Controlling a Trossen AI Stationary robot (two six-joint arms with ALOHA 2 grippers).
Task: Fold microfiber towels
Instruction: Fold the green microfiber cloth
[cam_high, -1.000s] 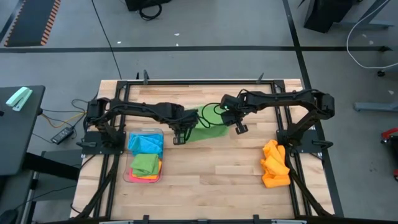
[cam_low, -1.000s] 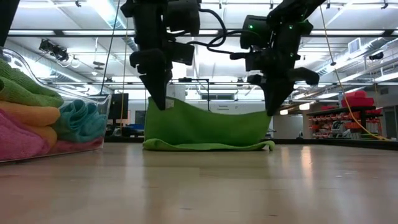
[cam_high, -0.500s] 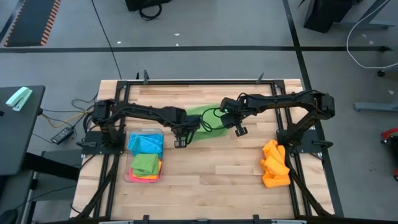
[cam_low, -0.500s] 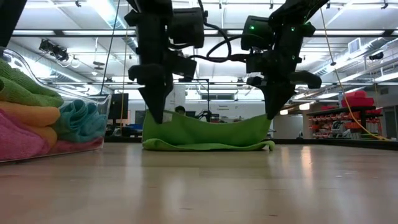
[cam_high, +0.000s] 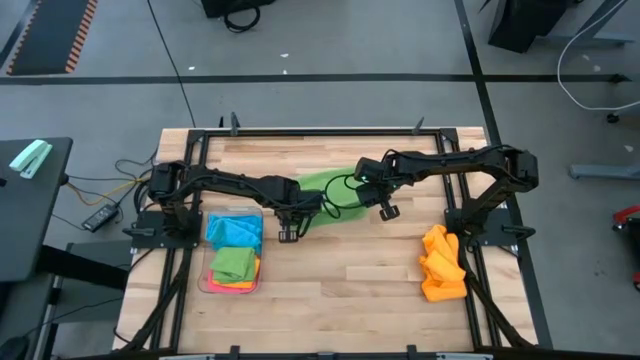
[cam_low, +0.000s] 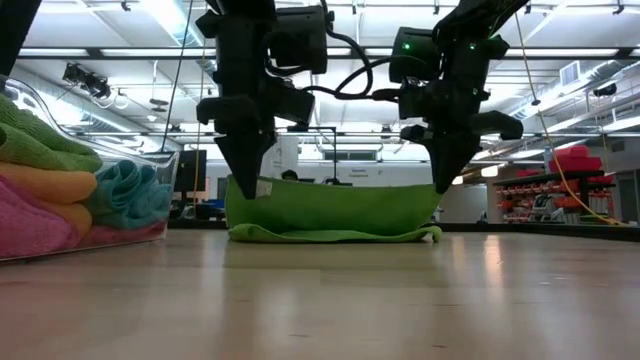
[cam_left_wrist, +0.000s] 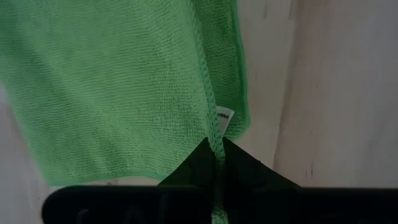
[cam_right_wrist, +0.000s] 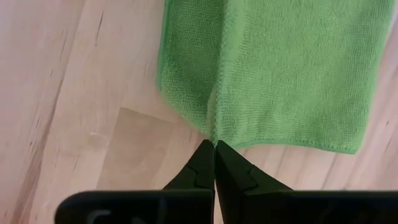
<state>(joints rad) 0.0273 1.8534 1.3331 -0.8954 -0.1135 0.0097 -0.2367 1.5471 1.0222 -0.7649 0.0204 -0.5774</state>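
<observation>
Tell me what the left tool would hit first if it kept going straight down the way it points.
Probably the green towel's lower layer lying under the left tool, then the table.

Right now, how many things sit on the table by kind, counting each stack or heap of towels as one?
Green towel, pinched by the left gripper and right gripper: 1
Tray: 1
Folded stack in the tray: 1
Orange heap: 1
Total: 4
</observation>
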